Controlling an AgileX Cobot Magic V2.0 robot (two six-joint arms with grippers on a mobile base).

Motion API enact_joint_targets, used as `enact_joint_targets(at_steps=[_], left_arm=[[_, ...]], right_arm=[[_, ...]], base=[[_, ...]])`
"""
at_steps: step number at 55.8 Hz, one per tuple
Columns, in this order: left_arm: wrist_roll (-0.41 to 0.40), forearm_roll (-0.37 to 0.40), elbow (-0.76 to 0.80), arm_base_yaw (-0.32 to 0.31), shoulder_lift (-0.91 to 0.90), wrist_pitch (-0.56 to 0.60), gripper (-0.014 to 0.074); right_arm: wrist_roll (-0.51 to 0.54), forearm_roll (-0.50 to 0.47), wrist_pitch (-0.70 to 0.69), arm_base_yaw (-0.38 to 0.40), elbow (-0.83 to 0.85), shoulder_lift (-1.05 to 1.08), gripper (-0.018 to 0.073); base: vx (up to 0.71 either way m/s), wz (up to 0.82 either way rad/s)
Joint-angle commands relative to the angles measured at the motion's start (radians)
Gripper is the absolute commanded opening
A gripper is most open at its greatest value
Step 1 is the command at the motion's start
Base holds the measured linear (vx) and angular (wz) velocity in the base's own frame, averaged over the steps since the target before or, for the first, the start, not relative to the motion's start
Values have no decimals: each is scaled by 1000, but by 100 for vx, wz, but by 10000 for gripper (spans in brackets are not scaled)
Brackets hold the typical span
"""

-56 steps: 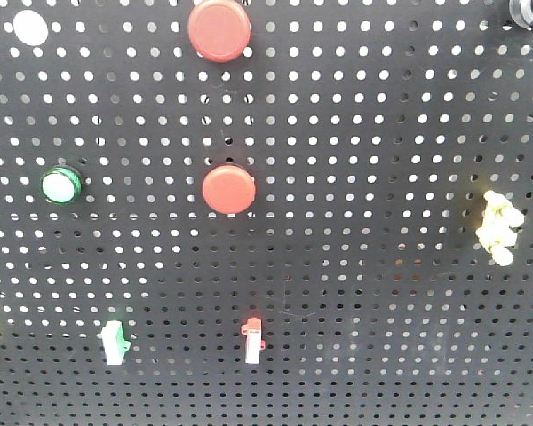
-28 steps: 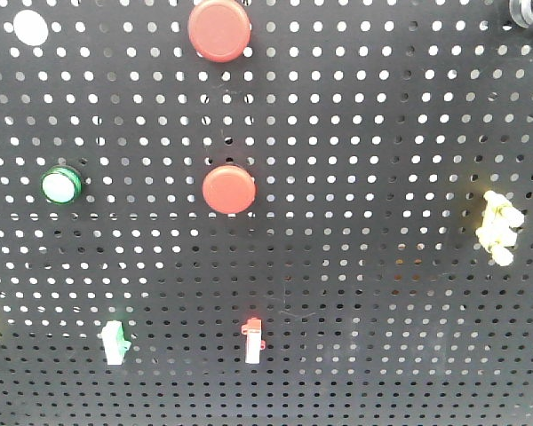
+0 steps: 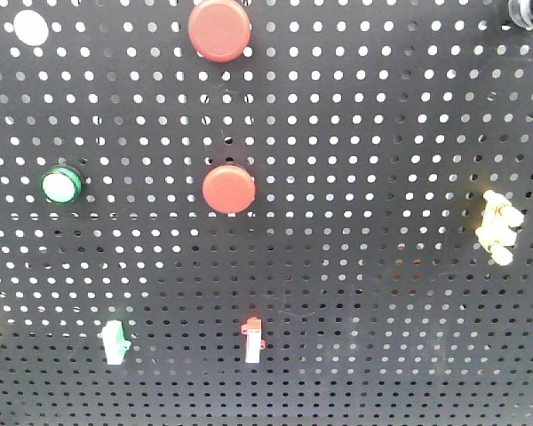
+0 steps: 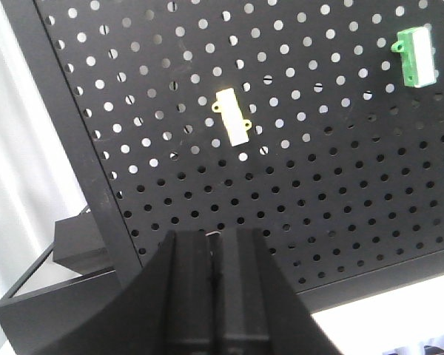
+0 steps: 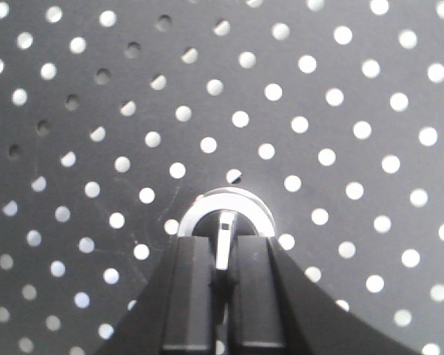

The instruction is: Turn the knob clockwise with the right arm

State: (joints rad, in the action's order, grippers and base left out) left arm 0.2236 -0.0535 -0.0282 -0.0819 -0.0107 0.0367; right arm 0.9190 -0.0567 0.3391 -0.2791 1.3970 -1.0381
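Though the front view has hardly changed in the last second, with only a slight shift at the top right corner of the pegboard [image 3: 384, 142], the right gripper [image 5: 223, 255] sits clamped narrowly on the knob [image 5: 223, 235] there, so I'd judge the turn barely begun. Near the lower left corner, the left gripper [image 4: 214, 270] hangs closed and empty. No containers are in sight.

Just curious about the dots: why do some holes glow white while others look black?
Front-facing view: light shines through the pegboard from behind, so upper holes glow, lower ones stay dark; the yellow switch is washed out. Right wrist view: the metal rim of the knob glints. Left wrist view: the background beside the board is blown out white.
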Motion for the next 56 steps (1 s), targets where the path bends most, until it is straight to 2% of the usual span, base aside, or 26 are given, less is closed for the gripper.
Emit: enact_joint_targets(at_steps=[1, 10, 17, 27, 33, 40, 56], left_arm=[[-4, 5, -33, -8, -17, 77, -6], [-4, 5, -33, -8, -17, 77, -6], [-4, 5, -33, -8, -17, 77, -6], [-4, 5, -33, -8, -17, 77, -6], [-4, 5, -33, -8, -17, 77, -6], [-4, 5, -33, -8, -17, 77, -6], [-4, 5, -33, -8, -17, 77, -6]], right_arm=[[-51, 1, -90, 2, 29, 1, -13], [-250, -9, -90, 2, 29, 1, -8], [-500, -7, -90, 2, 29, 1, -8], [-774, -24, -90, 2, 29, 1, -8], [-888, -64, -88, 2, 33, 1, -8], [-1028, -156, -90, 2, 46, 1, -8], [-1236, -326, -97, 2, 59, 1, -8]], base=[[0, 0], [0, 0], [0, 0], [0, 0], [0, 0], [0, 0], [0, 0]])
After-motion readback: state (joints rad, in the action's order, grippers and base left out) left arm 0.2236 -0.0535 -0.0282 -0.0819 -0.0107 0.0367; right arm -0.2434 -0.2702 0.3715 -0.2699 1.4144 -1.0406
